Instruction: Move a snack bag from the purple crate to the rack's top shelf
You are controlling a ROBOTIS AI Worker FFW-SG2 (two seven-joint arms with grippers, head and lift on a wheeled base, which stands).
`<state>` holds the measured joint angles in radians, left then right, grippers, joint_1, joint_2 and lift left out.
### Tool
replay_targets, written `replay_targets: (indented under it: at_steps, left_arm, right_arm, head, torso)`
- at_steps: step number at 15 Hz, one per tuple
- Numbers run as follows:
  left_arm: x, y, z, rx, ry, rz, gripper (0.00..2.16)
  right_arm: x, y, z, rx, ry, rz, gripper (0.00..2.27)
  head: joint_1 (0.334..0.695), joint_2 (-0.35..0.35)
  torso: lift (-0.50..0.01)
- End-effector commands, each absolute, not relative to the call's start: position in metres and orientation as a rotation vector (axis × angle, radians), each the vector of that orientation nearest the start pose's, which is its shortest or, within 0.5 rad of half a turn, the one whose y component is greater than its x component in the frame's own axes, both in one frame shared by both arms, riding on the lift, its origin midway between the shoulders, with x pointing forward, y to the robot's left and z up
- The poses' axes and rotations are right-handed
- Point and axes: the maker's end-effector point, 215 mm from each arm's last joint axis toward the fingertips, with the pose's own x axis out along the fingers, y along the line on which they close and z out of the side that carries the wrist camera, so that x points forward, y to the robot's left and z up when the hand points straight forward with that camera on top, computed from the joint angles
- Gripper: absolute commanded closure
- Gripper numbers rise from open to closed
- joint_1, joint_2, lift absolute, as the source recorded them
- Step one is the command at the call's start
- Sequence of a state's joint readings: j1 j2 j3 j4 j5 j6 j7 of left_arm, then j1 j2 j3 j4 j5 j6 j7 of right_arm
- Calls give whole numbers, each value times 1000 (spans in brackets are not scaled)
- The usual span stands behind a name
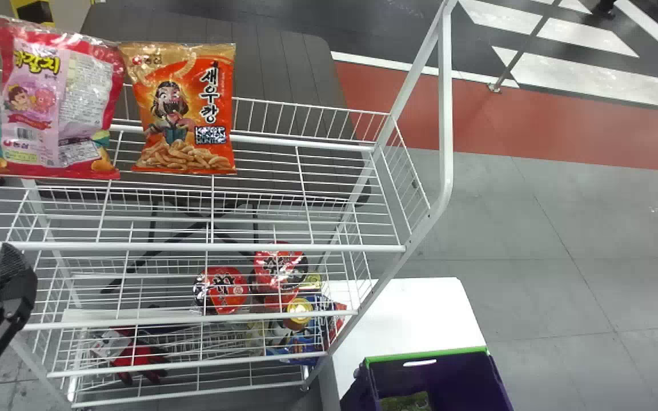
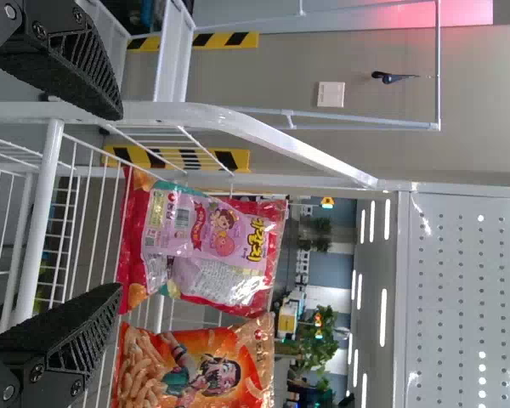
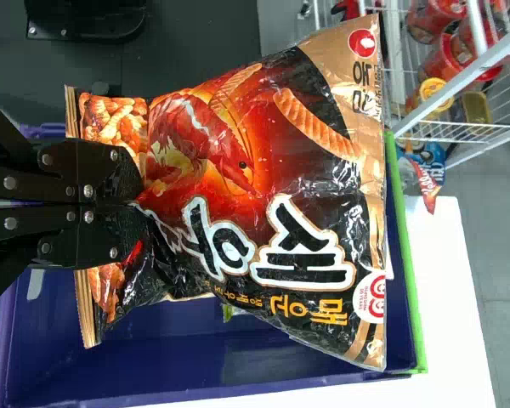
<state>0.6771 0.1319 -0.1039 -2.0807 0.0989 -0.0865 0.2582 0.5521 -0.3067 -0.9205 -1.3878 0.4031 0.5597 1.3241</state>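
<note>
At the left edge of the head view, my left gripper (image 1: 16,282) is beside the rack's top shelf (image 1: 306,248). In the left wrist view the left gripper (image 2: 121,201) stands open, its fingers wide apart with no bag held between them. My right gripper (image 3: 141,201) is shut on the bottom part of a black and orange snack bag (image 3: 263,187), crumpling it there. That bag is above the purple crate (image 3: 187,378), covering much of its inside. In the head view the purple crate (image 1: 469,377) sits at the bottom, with a green item inside.
A pink snack bag (image 1: 49,108) and an orange snack bag (image 1: 186,108) stand side by side on the top shelf's left half. Bare wire mesh lies to their right. Red packs (image 1: 223,290) lie lower in the rack. A white slanted rack post (image 1: 445,114) borders the shelf's right end.
</note>
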Motion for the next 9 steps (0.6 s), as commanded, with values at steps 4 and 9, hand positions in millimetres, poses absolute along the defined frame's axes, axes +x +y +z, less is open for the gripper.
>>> replay_targets:
  at_steps: [4, 9]
  left_arm:
    - [382, 234, -375, -34, 105, 110, 107]
    - [379, 222, -380, -14, 127, 90, 107]
  right_arm:
    - [103, -592, -517, 184, 1050, 107, 1234]
    - [166, -556, -396, 115, 797, 54, 1234]
  head:
    - [695, -350]
    - [695, -350]
  torso:
    - [1]
    - [1]
